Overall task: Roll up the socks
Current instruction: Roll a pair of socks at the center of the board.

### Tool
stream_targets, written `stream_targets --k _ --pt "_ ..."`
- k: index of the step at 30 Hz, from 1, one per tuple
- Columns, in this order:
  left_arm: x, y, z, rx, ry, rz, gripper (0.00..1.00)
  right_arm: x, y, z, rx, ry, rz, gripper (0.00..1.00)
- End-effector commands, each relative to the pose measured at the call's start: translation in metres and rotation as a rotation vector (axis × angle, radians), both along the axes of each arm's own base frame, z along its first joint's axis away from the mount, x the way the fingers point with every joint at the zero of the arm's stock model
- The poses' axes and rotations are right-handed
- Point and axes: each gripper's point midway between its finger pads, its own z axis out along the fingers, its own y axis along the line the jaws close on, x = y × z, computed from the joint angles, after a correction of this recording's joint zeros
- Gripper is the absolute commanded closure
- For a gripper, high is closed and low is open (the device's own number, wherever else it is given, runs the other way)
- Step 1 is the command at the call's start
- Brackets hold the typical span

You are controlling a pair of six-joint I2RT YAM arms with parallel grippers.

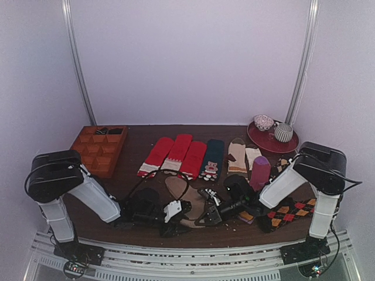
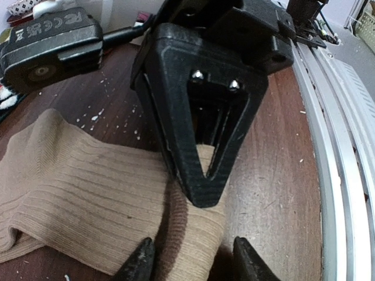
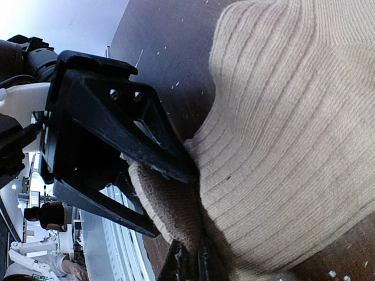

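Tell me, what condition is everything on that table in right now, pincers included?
tan socks: flat on the table, one end bunched up, not rolled
right pincer: shut on that bunched end
left pincer: open, straddling the same end
red socks: laid out flat, untouched
purple container: standing upright
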Motion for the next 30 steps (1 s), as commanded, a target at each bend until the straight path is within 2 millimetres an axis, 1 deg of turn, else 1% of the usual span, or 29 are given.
stream_targets --k 1,3,4,5,7,8,13,16,17,20,22,24,25,27,30 --pt "0.002 -0.009 0.008 -0.055 0.001 0.002 0.6 -0.028 -0.046 -0.063 -0.25 0.173 -0.034 1.0" --pt "0.001 -0.008 0.007 -0.055 0.005 0.001 0.66 -0.029 -0.047 -0.064 -0.25 0.175 -0.035 1.0" --pt "0.001 -0.008 0.008 -0.058 0.007 0.002 0.66 -0.029 -0.048 -0.065 -0.25 0.177 -0.036 1.0" --pt "0.001 -0.008 0.01 -0.064 0.008 0.003 0.65 -0.029 -0.048 -0.065 -0.25 0.179 -0.036 1.0" --pt "0.001 -0.009 0.014 -0.077 0.007 0.004 0.56 -0.029 -0.048 -0.066 -0.249 0.182 -0.04 1.0" --pt "0.002 -0.009 0.017 -0.083 0.004 0.007 0.55 -0.028 -0.048 -0.066 -0.247 0.182 -0.041 1.0" --pt "0.003 -0.009 0.024 -0.098 0.002 0.006 0.55 -0.028 -0.049 -0.066 -0.248 0.182 -0.046 1.0" --pt "0.003 -0.011 0.022 -0.097 0.014 0.001 0.57 -0.028 -0.05 -0.067 -0.249 0.185 -0.049 1.0" --pt "0.002 -0.011 0.021 -0.096 0.017 0.0 0.61 -0.029 -0.05 -0.067 -0.248 0.184 -0.049 1.0" --pt "0.002 -0.011 0.016 -0.088 0.037 0.003 0.81 -0.029 -0.051 -0.068 -0.25 0.184 -0.052 1.0" --pt "0.002 -0.01 0.01 -0.077 0.056 0.006 0.87 -0.028 -0.05 -0.068 -0.247 0.183 -0.055 1.0" --pt "0.003 -0.009 0.004 -0.062 0.076 0.017 0.99 -0.028 -0.05 -0.067 -0.243 0.181 -0.054 1.0" --pt "0.003 -0.007 0.0 -0.049 0.091 0.025 1.0 -0.028 -0.05 -0.068 -0.243 0.181 -0.054 1.0" --pt "0.003 -0.003 -0.008 -0.013 0.135 0.042 1.0 -0.026 -0.048 -0.065 -0.235 0.17 -0.052 0.96" --pt "0.003 0.015 -0.029 0.092 0.243 0.116 1.0 -0.022 -0.043 -0.054 -0.199 0.115 -0.035 0.88"
